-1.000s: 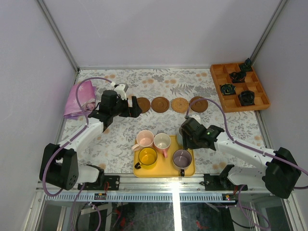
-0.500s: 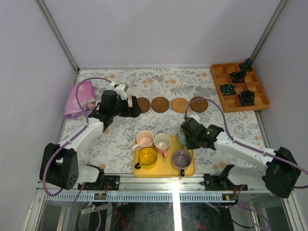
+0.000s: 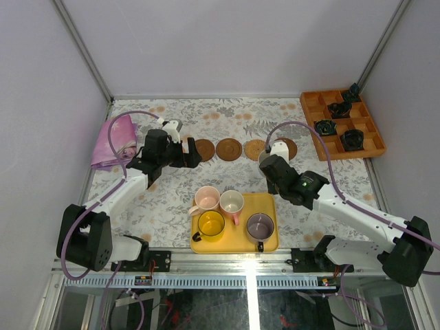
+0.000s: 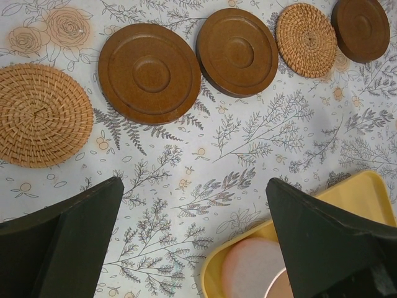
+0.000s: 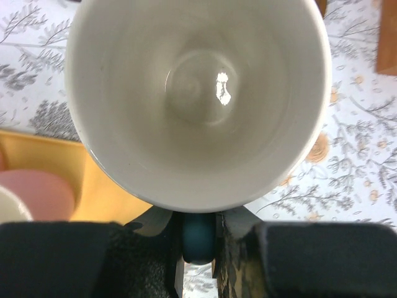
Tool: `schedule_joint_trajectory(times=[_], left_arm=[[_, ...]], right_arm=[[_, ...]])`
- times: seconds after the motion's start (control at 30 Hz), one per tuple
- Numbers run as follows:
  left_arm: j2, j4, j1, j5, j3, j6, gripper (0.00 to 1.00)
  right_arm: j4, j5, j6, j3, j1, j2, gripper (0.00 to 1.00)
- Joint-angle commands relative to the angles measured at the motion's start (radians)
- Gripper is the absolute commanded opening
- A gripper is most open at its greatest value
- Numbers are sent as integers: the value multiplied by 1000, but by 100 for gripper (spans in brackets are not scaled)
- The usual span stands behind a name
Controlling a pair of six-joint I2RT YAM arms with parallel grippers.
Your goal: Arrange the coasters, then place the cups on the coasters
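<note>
Over the worktop (image 3: 172, 199), keep the blue cup (image 5: 198, 99) level in the pinching right claw (image 5: 198, 248), centring it on a coaster (image 3: 227, 148); left claw (image 4: 193, 183) spread.

This is a robotics lab booth, for all its homely flowered tablecloth (image 3: 234, 117). Round that cloth stand plain pale panels (image 3: 227, 48) set in aluminium posts (image 3: 84, 51). At its near edge a slotted metal rail (image 3: 240, 281) carries a left arm (image 3: 120, 192) and a right arm (image 3: 350, 210), with purple cables (image 3: 295, 124) looping above it.
</note>
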Motion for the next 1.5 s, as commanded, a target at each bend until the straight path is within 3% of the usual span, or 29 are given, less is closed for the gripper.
schedule_joint_trajectory(times=[0.0,0.33,0.6,0.87,1.47], left_arm=[[10,30,-2,-20,3,-16,100],[62,79,-2,-36,32,-37,100],[112,92,-2,-74,65,-50,100],[145,91,0,-100,93,-59,100],[177,80,3,-115,114,-52,100]], right_arm=[[146,145,-111,53,-55,20,0],[518,-52,-355,-46,-341,98,0],[603,-242,-366,3,-537,236,0],[644,-336,-356,51,-579,359,0],[664,-339,-329,131,-586,478,0]])
